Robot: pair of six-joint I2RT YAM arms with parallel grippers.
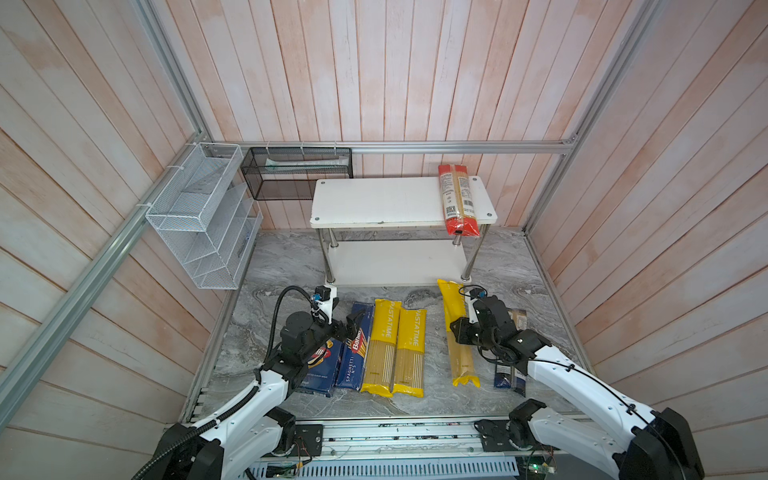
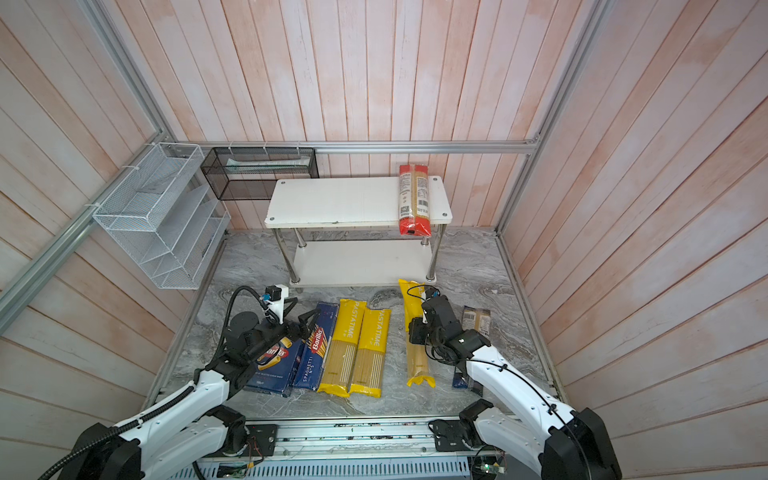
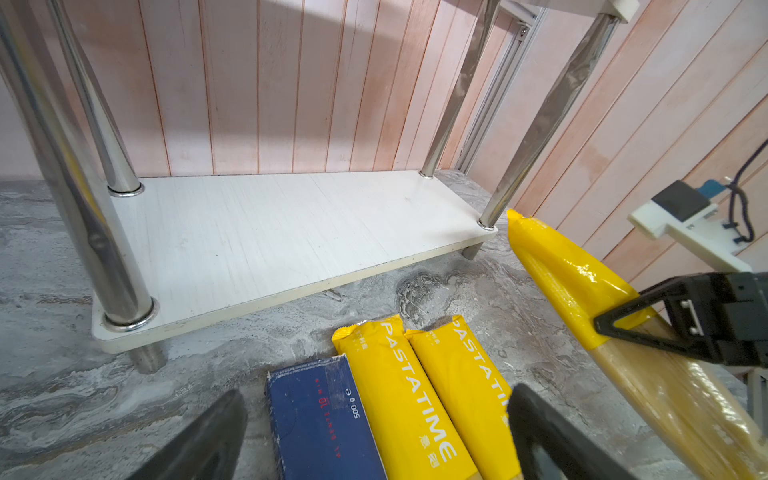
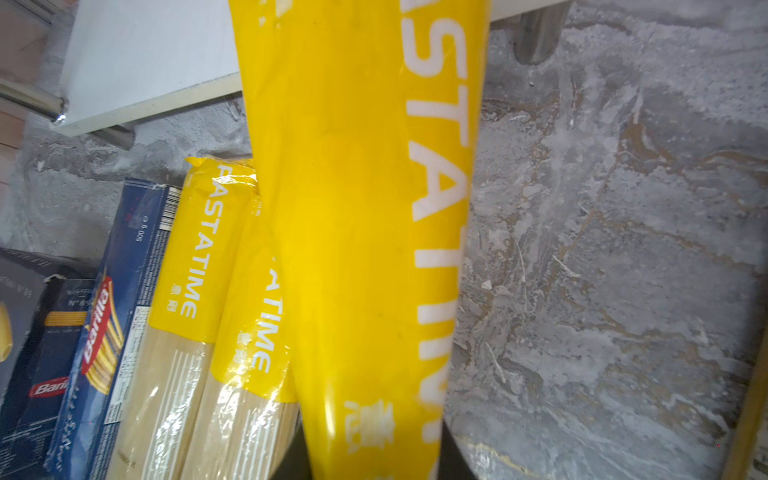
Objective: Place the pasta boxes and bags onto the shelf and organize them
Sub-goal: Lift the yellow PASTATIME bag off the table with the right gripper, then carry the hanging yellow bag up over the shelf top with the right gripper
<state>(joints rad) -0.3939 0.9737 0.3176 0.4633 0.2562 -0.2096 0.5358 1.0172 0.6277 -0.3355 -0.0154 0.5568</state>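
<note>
- Shelf (image 1: 374, 203): red bag (image 1: 457, 199) lies on top board, overhanging front edge.
- Right pincer (image 1: 457, 332) pinches yellow bag (image 1: 451, 299) near shelf.
- Left pincer (image 3: 378, 392) spread.

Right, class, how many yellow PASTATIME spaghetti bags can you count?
3. Two PASTATIME bags lie side by side beside the Barilla spaghetti box; the third bag is further right, clamped in the right gripper. None looks hidden.
</note>
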